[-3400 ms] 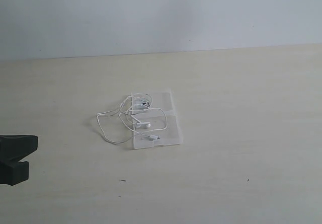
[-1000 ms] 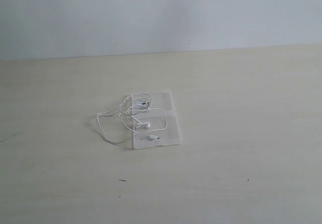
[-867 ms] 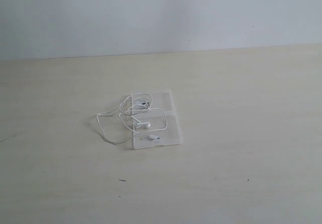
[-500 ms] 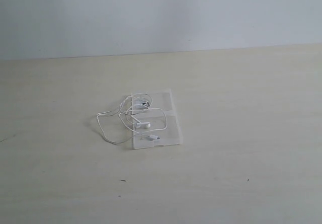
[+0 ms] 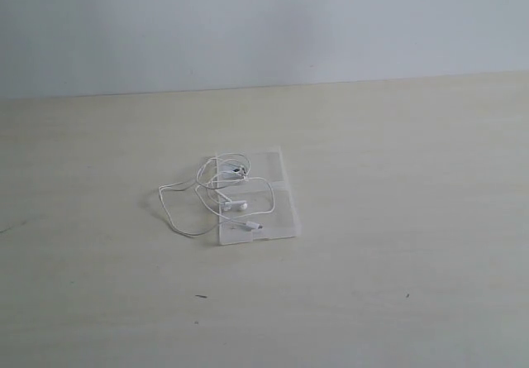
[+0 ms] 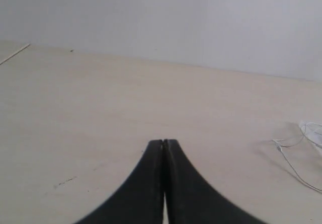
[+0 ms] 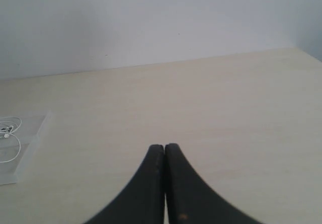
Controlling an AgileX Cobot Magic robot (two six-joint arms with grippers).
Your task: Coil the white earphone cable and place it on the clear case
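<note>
On the table (image 5: 413, 244), the white earphone cable (image 5: 234, 206) lies loosely coiled, mostly on the clear case (image 5: 283, 217) w/ one loop spilling off beside it (left gripper (image 6: 163, 142) & right gripper (image 7: 164, 146) both clenched empty, well away), so imo snagging that loop could drag everything off.

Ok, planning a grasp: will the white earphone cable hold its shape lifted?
Probably not: the white earphone cable is very thin, lying in loose loops, so likely floppy. Draped over the clear case, it may drag that along.
</note>
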